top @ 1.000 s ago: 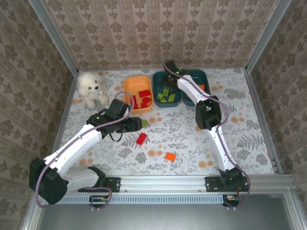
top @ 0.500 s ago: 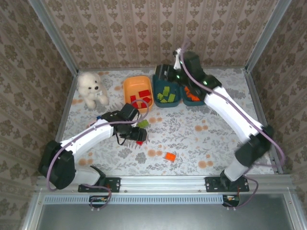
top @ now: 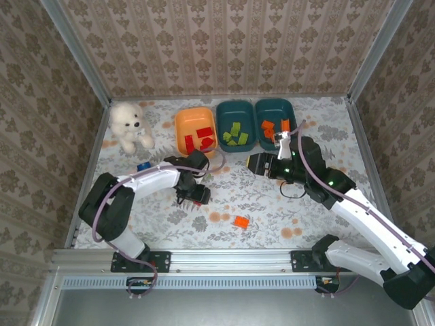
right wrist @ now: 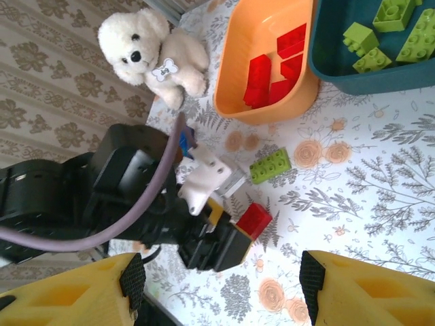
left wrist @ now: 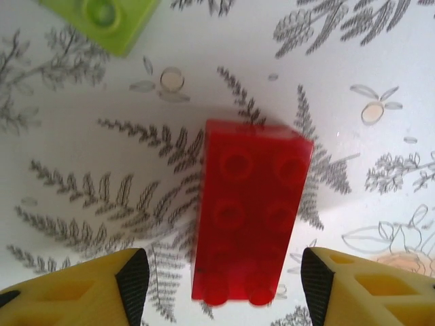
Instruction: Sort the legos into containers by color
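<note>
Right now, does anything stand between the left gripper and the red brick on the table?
Nothing visible does. In the left wrist view the left gripper is open, and the near end of the red brick lies between its two fingers, with a gap at each side. The lime green brick lies apart, beyond it.

The top camera looks down on the whole worktop (top: 272, 197) from behind. The left wrist camera sits close above a red brick (left wrist: 248, 210), shared with the right wrist's wider view.
</note>
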